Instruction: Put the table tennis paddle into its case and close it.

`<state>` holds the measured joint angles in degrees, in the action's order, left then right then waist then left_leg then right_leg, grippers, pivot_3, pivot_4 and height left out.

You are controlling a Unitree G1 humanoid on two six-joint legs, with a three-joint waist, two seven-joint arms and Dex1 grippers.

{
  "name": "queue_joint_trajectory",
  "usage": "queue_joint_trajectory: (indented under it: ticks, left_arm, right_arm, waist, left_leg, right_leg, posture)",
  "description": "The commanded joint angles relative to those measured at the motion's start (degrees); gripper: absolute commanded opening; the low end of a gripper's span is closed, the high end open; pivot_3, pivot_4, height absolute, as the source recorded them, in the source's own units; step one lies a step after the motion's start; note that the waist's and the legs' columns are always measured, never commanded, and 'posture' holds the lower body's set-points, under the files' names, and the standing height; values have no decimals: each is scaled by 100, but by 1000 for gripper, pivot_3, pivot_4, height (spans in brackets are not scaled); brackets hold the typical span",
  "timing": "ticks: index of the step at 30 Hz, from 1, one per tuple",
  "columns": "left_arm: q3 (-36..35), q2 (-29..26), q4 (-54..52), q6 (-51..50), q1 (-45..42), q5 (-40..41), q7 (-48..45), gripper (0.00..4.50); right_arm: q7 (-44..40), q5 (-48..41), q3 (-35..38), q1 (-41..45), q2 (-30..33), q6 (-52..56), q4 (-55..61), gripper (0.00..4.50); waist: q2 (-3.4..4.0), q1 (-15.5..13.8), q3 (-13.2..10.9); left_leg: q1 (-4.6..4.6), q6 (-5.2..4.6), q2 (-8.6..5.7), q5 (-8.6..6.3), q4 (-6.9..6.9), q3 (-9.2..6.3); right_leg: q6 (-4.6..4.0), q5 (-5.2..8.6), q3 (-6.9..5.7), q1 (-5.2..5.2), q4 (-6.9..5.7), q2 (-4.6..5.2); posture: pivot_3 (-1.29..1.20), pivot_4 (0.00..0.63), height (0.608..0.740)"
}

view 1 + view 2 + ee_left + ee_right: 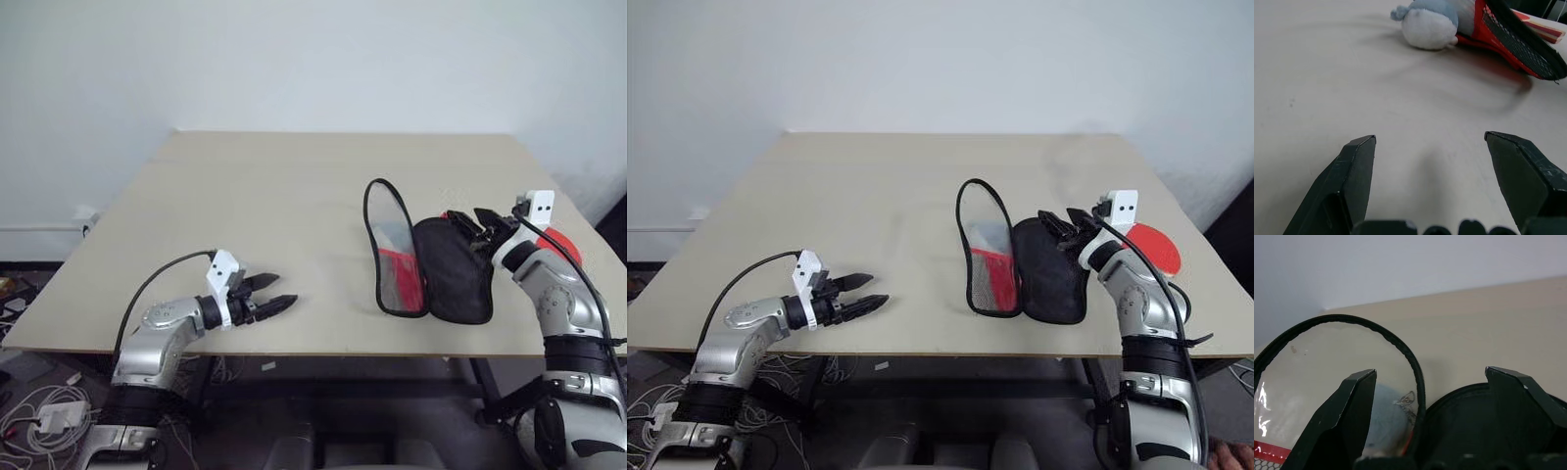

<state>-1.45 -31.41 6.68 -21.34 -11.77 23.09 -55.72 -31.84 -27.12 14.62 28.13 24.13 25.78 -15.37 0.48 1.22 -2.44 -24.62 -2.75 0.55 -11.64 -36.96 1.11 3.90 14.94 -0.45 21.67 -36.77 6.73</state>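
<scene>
The case (431,266) is spread open on the worktop (255,215); the paddle (1151,247) lies beside it. Both the left claw (274,293) and the right claw (478,227) are held wide, empty.

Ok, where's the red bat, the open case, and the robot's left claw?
table tennis paddle (1151,247): right eye view, on its red round face.
case (1050,272): right eye view, on the black lining of the open half.
left gripper (270,292): left eye view, between its open fingertips.
</scene>
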Motion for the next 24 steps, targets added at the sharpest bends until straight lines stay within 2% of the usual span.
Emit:
queue_joint_trajectory:
  ticks: [1, 11, 18, 24]
  left_arm:
    - [-177, -105, -261, -15, -87, 80, 18, 3790]
    - [-76, 72, -194, -24, -255, 95, 21, 3790]
    - [-2, 240, -97, 51, -290, 18, 82, 3790]
    - [106, 326, 24, 136, -370, -87, 64, 3790]
  right_arm:
    - [49, -91, 118, 167, 31, -33, 262, 3855]
    - [769, 63, 545, 311, 61, -285, -97, 3855]
    - [1156, 367, 650, 496, 222, -544, -789, 3855]
    - [1221, 706, 546, 574, 702, -367, -1275, 3855]
  waist:
    - [0, 1, 0]
    - [0, 4, 0]
    - [1, 7, 0]
    - [0, 2, 0]
  left_leg:
    - [0, 0, 0, 0, 0, 0]
    - [0, 1, -3, 1, 1, 2]
    - [1, 1, -1, 5, 1, 13]
    - [0, -19, -5, 16, 0, 14]
  right_leg:
    - [0, 0, 0, 0, 0, 0]
    - [0, -1, -1, -2, 2, 0]
    - [0, -1, -1, -2, -2, -5]
    - [-1, -1, -1, -5, 1, -2]
  posture:
    - [0, 0, 716]
    - [0, 0, 716]
    - [0, 0, 716]
    - [0, 0, 716]
